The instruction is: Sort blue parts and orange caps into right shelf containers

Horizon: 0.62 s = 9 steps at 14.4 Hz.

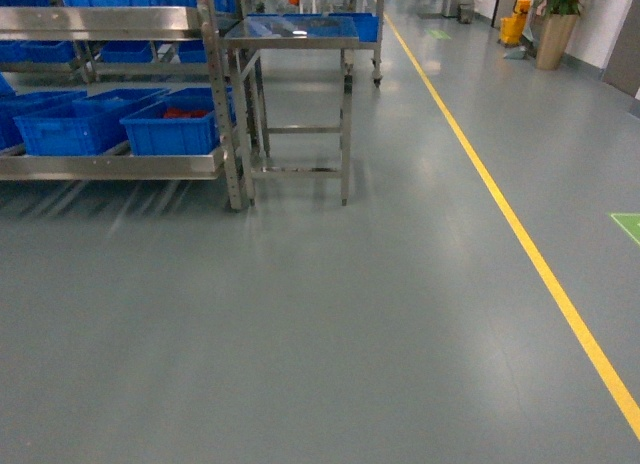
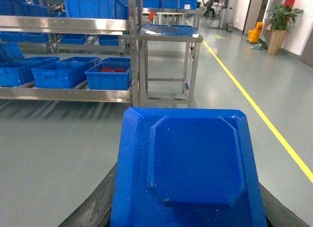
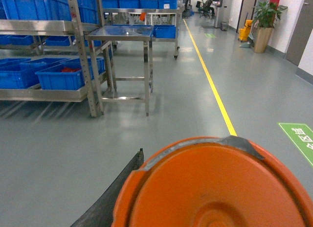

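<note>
Close to the left wrist camera we see a big blue part (image 2: 188, 163), a squarish piece with clipped corners and a raised centre panel, filling the lower half of that view. The left hand itself is hidden behind it, so we cannot tell if its fingers are spread or pressed together. A dark curved edge shows under the part on both sides.

Same story on the right wrist: an orange cap (image 3: 215, 185), round with concentric rings and a grey patch on its upper rim, blocks the bottom of the view. Right hand mostly hidden, state unknown. Neither hand appears in the head view.

Further out, grey floor (image 1: 330, 314) with a yellow line (image 1: 520, 234) running away on the right and a green marking (image 1: 628, 226) at the right edge.

Ahead left stands a steel shelf rack (image 1: 120, 164). On its low shelf sit blue totes (image 1: 175, 124) side by side; the rightmost one holds something red, too small to identify. More blue totes sit on the upper shelf. Just right of the rack is a small steel worktop (image 1: 295, 39) on legs with a blue tray on top.

Far right background: a potted plant (image 1: 558, 24) and a yellow mop bucket (image 1: 516, 26) near the wall.
</note>
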{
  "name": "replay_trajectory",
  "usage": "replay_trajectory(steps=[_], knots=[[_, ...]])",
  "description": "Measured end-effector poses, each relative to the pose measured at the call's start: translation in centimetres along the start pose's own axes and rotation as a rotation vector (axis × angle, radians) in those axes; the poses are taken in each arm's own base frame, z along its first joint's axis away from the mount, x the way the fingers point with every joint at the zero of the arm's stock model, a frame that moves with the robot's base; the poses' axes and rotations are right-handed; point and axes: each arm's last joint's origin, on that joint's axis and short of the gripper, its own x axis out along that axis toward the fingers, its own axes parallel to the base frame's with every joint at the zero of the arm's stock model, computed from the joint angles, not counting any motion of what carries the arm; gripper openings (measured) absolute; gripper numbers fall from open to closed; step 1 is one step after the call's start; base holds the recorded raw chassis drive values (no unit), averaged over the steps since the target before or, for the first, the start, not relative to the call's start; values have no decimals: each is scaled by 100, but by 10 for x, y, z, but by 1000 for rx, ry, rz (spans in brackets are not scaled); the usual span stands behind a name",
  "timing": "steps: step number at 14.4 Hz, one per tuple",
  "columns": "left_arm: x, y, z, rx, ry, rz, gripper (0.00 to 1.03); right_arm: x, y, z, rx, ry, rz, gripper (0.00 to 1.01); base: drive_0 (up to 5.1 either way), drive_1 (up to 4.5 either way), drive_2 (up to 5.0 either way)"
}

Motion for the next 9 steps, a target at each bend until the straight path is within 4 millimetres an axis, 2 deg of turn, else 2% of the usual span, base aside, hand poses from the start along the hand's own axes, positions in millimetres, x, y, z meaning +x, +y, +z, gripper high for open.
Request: replay_trajectory(steps=[9], knots=[[0, 0, 0, 0, 3, 2, 42, 0, 0, 0, 0, -5, 0, 44, 4, 435, -428]])
